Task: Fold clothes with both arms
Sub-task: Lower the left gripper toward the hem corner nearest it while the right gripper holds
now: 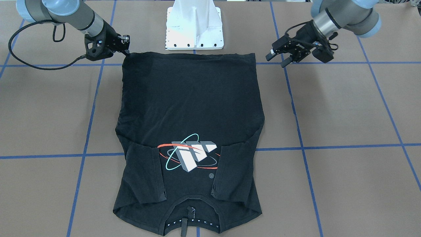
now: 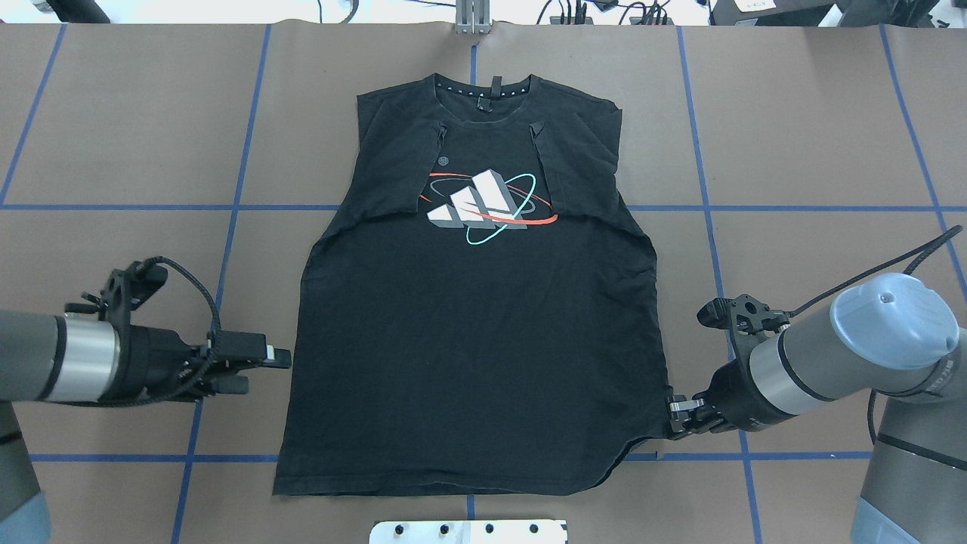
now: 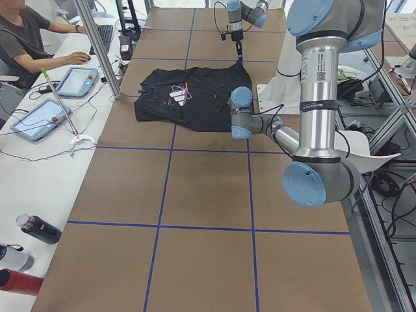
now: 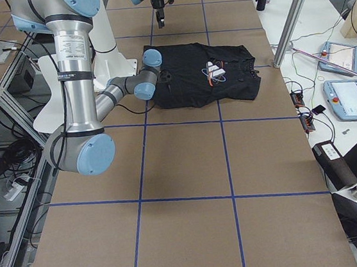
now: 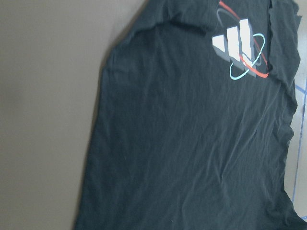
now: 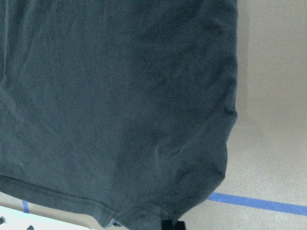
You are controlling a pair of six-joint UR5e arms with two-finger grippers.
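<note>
While the T-shirt (image 2: 476, 340) lay flat on the bench (image 2: 113, 151), sleeves tucked in, the right end effector (image 2: 675, 414) was clenched on its five-o'clock hem corner. The left end effector (image 2: 266, 371) hung released near eight o'clock. Next, I'd judge, left needed its seven-o'clock corner.

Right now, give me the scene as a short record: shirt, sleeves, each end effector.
T-shirt: black, flat on the table, logo side up, collar away from the robot
sleeves: both folded inward over the chest
left end effector: open, beside the shirt's side edge, not touching
right end effector: closed on the near hem corner, which is slightly raised
</note>
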